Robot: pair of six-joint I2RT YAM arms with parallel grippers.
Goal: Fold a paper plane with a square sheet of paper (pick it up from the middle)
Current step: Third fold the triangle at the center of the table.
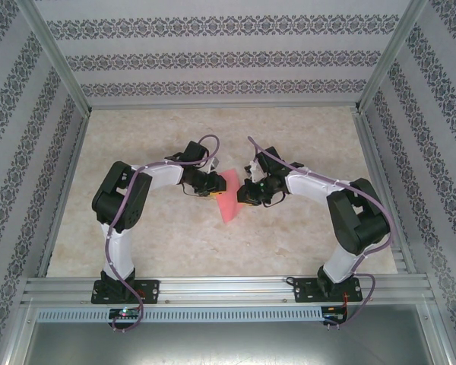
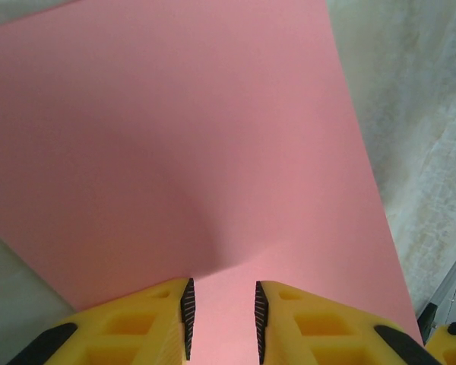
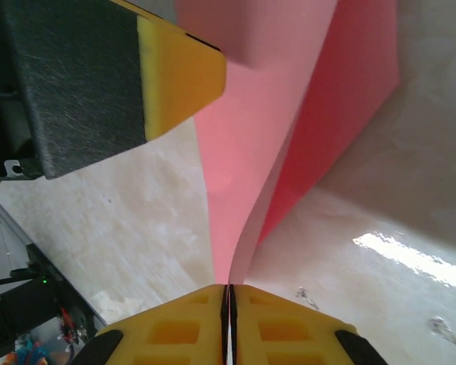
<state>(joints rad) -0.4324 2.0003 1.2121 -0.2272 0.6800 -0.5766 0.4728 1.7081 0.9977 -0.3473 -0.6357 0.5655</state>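
We see patterned walls (image 1: pixel 213 57) around a marbled table (image 1: pixel 304 243). At centre, the left gripper (image 2: pixel 221 304) at nine o'clock stands parted, perhaps touching the square sheet of paper (image 1: pixel 229 201). The right gripper (image 3: pixel 229 293) at three o'clock pinches its edge.

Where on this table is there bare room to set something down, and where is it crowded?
Bare tabletop runs along the far wall and between left base and right base. The middle is crowded: left gripper and right gripper meet at the pink paper sheet.

bright, diffuse light; white glare patch on the worktop (image 3: pixel 410 258) in the right wrist view; close-ups slightly soft.
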